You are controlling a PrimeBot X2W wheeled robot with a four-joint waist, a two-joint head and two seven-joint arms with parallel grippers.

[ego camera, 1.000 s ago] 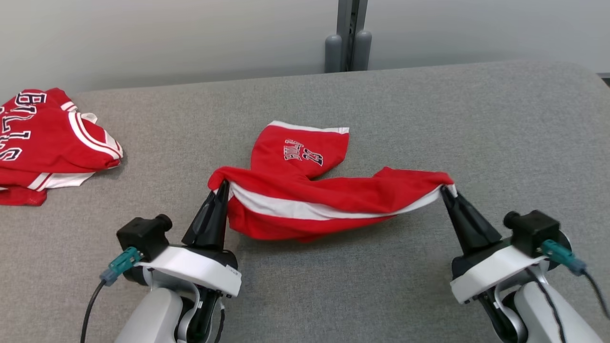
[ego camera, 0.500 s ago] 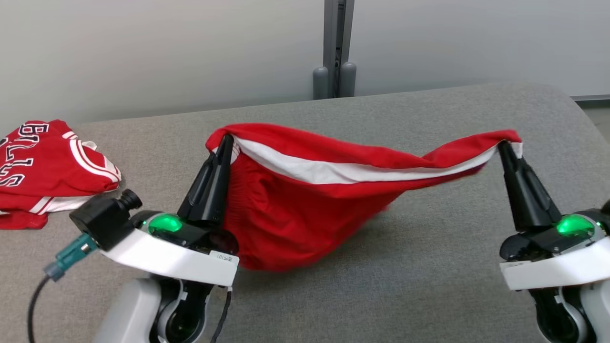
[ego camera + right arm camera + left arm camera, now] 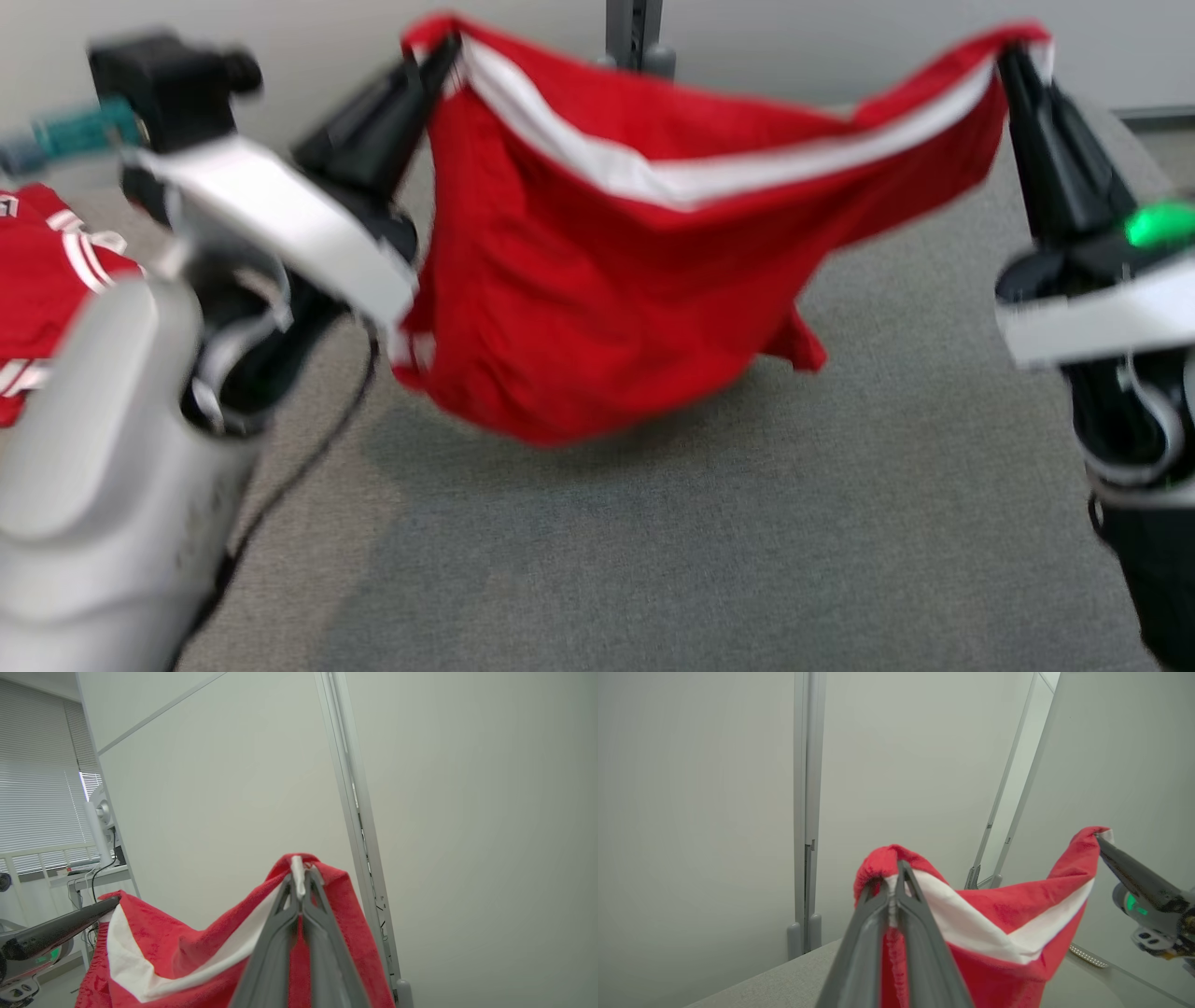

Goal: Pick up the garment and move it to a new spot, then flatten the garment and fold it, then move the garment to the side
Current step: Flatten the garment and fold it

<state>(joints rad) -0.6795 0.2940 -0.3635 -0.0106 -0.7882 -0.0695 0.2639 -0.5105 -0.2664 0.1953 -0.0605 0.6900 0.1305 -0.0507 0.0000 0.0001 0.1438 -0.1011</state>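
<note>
**Between the claws: garment now lifted clear**

Between your left gripper [image 3: 439,51] and right gripper [image 3: 1016,56], the red garment [image 3: 597,280] now hangs clear of the grey table [image 3: 747,523]. A second ago it lay heaped on that surface with only its two gripped ends raised. Both arms have risen since then. The head camera has shifted too, so don't read the whole picture's slide as the garment's travel.

Each claw is pinched fully together on one end of the white-banded edge, and the wrist views show fabric nipped right at the fingertips. I judge you are in the pick-up-and-move step, with flattening and folding not yet begun.

Below the claws the garment sags as a loose red pouch. Its white band is strung in a shallow curve from tip to tip, and a small flap trails low toward the right claw's side. Motion blur hides any finer creases. Out beyond the left claw, another red jersey [image 3: 37,271] lies on the table.
</note>
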